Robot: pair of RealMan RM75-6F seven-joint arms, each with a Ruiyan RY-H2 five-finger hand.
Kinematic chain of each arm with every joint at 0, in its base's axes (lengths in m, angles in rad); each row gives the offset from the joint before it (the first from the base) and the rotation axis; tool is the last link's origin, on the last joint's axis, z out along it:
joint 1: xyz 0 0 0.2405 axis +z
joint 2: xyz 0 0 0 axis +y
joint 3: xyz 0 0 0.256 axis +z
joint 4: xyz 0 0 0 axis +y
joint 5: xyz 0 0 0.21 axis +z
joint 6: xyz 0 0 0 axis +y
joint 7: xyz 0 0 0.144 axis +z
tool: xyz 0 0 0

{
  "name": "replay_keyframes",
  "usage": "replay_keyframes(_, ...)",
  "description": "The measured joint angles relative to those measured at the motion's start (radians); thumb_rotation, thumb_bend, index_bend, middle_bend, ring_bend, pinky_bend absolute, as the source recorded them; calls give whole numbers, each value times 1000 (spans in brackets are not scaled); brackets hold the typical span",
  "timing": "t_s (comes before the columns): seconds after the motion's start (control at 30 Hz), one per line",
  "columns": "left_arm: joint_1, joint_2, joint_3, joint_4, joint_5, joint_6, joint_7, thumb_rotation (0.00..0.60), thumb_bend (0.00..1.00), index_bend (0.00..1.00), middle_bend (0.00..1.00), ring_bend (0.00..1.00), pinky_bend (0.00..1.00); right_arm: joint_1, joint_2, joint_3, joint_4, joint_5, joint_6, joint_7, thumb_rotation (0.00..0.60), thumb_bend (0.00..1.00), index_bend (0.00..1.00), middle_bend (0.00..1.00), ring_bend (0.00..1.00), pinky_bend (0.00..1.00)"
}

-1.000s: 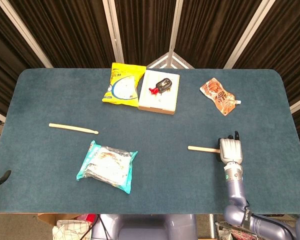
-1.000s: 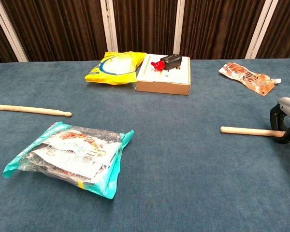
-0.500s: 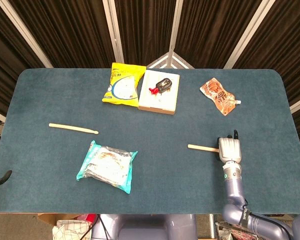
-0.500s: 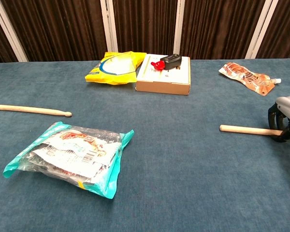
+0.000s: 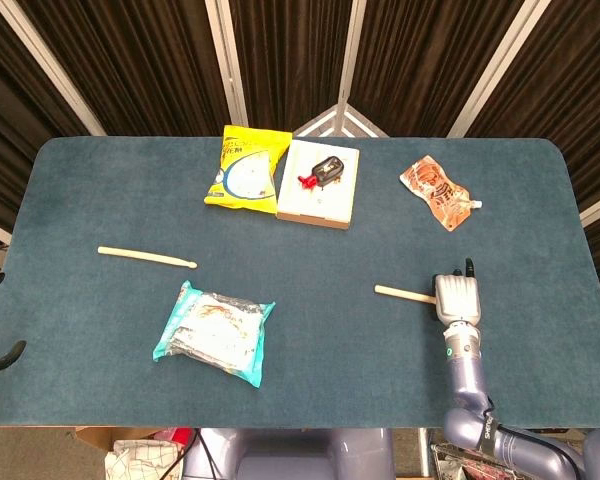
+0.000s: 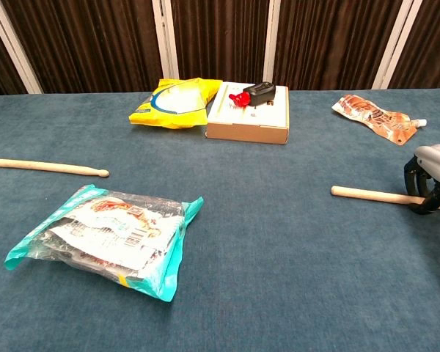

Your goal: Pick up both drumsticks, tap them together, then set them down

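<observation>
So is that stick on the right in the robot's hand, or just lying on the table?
In its hand: the right hand has dark fingers curled round the right drumstick. Whether it has left the table, I cannot tell.

The scene is lit evenly from above. Only short, soft shadows are cast on the table point(image 5: 310, 330). Both views are rendered sharp, without glare. Dimness is seen among the curtains point(image 5: 280, 60) at 12 o'clock.

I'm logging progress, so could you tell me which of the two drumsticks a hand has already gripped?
The right-side drumstick: the right hand has its fingers closed around it. The left-side drumstick lies untouched.
</observation>
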Motion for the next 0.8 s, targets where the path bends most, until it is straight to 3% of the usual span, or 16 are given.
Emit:
replay_keyframes(0.5,-2,1,1,2,-5,-5,-5,600,306,13,16,0,0,-3,39,-30,-67,-116,32,21,600,399,673,644,344,0)
replay_keyframes(0.8,-3,11,-20,11,-20,14,14,600,306,13,17,0,0,-10,115,-28,-161,-236,72,108,600,400,694,655,353,0)
